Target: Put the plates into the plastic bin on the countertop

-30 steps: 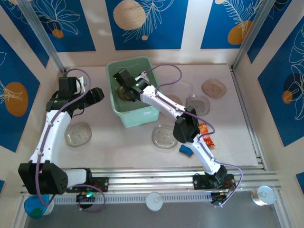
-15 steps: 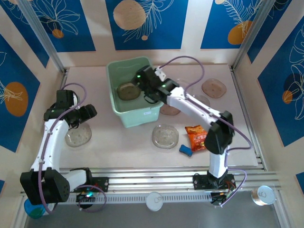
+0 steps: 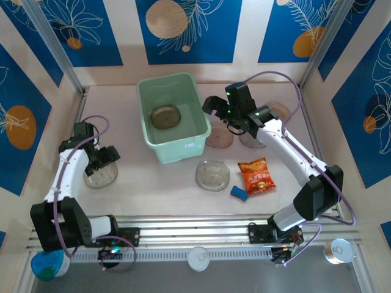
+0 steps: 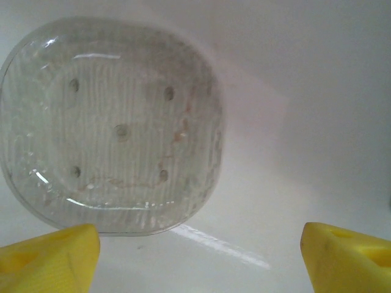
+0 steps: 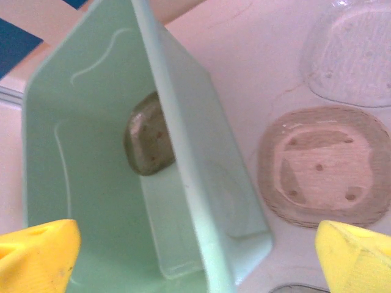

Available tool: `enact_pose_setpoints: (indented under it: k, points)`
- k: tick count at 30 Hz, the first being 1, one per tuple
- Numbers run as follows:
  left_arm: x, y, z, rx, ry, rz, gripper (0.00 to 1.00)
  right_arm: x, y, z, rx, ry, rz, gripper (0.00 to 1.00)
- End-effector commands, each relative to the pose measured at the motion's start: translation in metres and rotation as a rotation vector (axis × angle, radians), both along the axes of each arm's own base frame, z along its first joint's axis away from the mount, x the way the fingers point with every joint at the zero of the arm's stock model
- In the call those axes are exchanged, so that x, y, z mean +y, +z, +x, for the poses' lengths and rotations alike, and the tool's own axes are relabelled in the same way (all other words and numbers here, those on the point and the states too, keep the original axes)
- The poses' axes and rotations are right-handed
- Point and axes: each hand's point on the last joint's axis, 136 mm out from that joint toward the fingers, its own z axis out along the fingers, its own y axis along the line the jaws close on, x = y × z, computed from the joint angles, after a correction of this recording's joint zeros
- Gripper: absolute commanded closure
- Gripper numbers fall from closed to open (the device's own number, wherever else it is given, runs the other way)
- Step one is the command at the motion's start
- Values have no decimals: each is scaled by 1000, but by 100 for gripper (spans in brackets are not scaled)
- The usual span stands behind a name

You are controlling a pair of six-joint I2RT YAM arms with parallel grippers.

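Concealment: the right arm covers parts of the brown plate beside the bin, the arm-covered clear plate and the far brown plate in the top view. In the right wrist view, the arm-covered clear plate is cut off at 1 o'clock.
Unclear: whether the left fingertips touch the left clear plate cannot be told.
Plastic bin: set at 12 o'clock on the countertop. One smoky-brown plate is seen lying flat on its floor.
Left gripper: held with its fingers spread wide apart, above the left clear plate, at 9 o'clock on the countertop.
Right gripper: held with its fingers wide apart, at 3 o'clock of the bin, over its right wall.
Edges: the brown plate beside the bin lies just beside that right wall.
Open room: bare countertop is seen at 6 o'clock of the bin, between the left clear plate and the middle clear plate.
Clutter: a snack packet and a blue object lie at 4 o'clock.
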Motion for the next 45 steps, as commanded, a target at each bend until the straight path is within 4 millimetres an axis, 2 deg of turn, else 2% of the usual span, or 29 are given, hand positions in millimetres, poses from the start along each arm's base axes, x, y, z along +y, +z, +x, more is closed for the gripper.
enact_pose_setpoints:
  k: [1, 4, 10, 14, 18, 24, 31, 45]
  points:
    - [10, -14, -17, 78, 25, 1, 15, -4, -13, -8, 31, 75, 24, 2]
    - [16, -19, -20, 93, 56, -4, 16, -8, -28, -6, 86, 74, 65, 3]
    - [27, -37, -22, 138, 71, -1, 16, -4, -32, 0, 90, 110, 69, 3]
    - [23, -50, -6, 116, 38, -47, 17, -6, -36, -1, 97, 112, 66, 2]
    - [21, -52, 12, 73, 17, -72, 17, -10, -40, -2, 104, 99, 63, 2]
    - [8, -66, 30, 64, -51, -164, 18, -14, -51, 0, 134, 69, 67, 2]
    - [-4, -85, 34, 74, -103, -232, 18, -23, -59, 6, 134, 29, 31, 1]
    - [-45, -103, 47, 75, -189, -323, 17, -17, -72, 16, 172, 35, 22, 2]
